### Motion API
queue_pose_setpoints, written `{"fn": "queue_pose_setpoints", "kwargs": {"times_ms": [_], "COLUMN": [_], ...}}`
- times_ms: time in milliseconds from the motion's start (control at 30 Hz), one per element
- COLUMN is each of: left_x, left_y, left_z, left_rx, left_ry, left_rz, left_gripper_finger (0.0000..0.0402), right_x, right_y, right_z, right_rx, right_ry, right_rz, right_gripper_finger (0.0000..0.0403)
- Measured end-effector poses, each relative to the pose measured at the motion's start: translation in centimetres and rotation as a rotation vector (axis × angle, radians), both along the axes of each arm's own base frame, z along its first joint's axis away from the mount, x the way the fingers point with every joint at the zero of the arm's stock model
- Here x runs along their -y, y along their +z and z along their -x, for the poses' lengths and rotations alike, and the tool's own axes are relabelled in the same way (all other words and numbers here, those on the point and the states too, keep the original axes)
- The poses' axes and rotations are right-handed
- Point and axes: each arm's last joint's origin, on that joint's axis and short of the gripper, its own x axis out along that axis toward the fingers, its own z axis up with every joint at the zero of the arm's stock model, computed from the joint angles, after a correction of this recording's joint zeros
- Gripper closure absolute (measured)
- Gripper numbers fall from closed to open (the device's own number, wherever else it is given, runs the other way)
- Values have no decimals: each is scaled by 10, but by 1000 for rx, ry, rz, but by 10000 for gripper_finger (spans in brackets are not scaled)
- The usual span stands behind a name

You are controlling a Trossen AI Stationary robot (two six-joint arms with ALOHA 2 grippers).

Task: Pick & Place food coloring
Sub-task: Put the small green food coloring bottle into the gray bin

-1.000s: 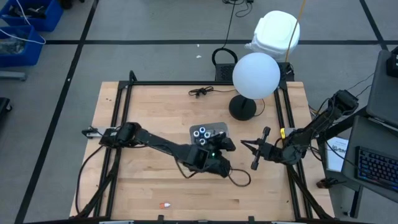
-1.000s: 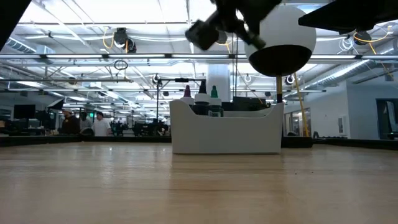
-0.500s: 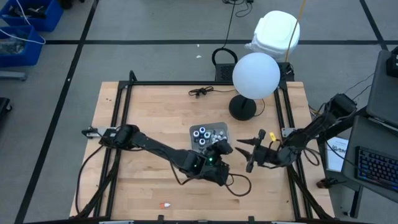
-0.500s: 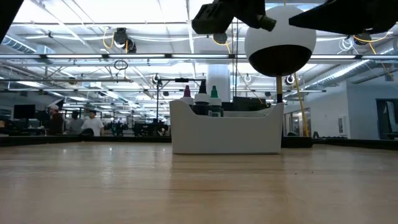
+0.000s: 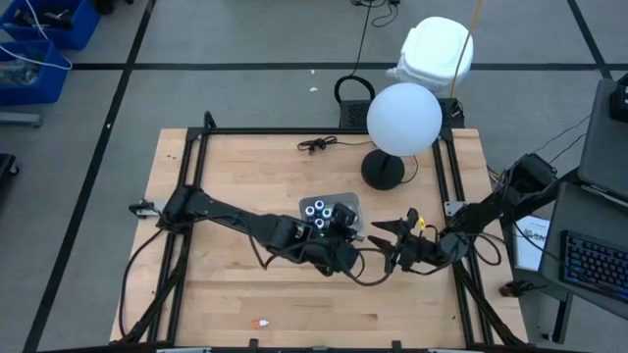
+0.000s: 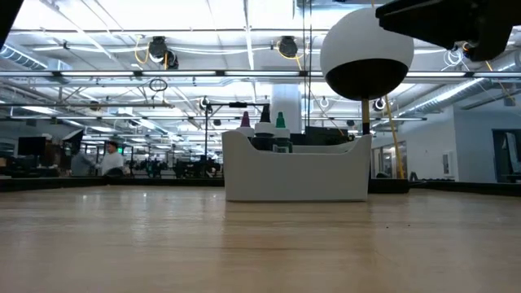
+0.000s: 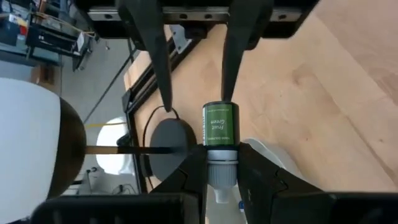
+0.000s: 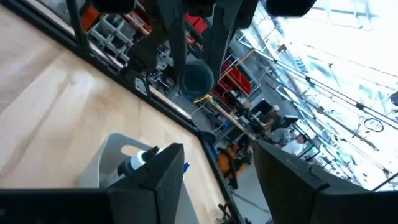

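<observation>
The left tool (image 7: pixel 221 165) is seen in the left wrist view clamped on a small green food coloring bottle (image 7: pixel 220 127) labelled "Fruit Green"; the pale neck and cap of the bottle are pinched between the two dark fingers (image 7: pixel 186 177), but the cap is largely visible, while the green body sticks out past the fingertips. In the high view the same tool (image 5: pixel 345 235) is hard to separate from the dark arm around it, and the held bottle cannot be made out there. Directly beneath and just beside this tool lies the grey tray (image 5: pixel 349 203), in which four round pale tops of other food coloring bottles (image 5: pixel 315 209) can be counted; the rest of its contents are covered by the arm. In the low view the tray (image 6: pixel 295 174) is shown as a pale walled box on the table (image 6: pixel 260 244), with only the tips of a few bottles (image 6: pixel 262 132) rising above its rim. The right tool (image 5: pixel 391 241) is held just to the right of the left tool, above the table, with its fingers spread apart. Farther beyond both tools a white globe lamp (image 5: pixel 403 118) stands on a dark base (image 5: pixel 383 170). A person (image 6: pixel 107 159) is faintly visible in the room behind.
</observation>
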Motion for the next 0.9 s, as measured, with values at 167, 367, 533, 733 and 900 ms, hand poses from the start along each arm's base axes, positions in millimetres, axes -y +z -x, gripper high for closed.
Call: {"fn": "queue_pose_setpoints", "kwargs": {"times_ms": [167,367,533,733,900], "left_x": [-6,-18,-21,-21,-20], "left_y": [-4,-14,-14,-14,-14], "left_z": [-3,-8,-10,-10,-10], "left_rx": [2,-16,-18,-19,-20], "left_ry": [15,-6,-20,-30,-34], "left_rz": [28,126,164,173,177], "left_gripper_finger": [337,337,337,337,337], "right_x": [-1,2,1,3,7], "right_y": [0,-3,-10,-15,-16], "right_z": [-2,-9,-12,-16,-20], "right_rx": [6,-6,-55,-76,-66], "right_ry": [48,87,96,85,64], "right_rz": [21,65,130,162,153], "right_gripper_finger": [229,229,229,229,229]}}
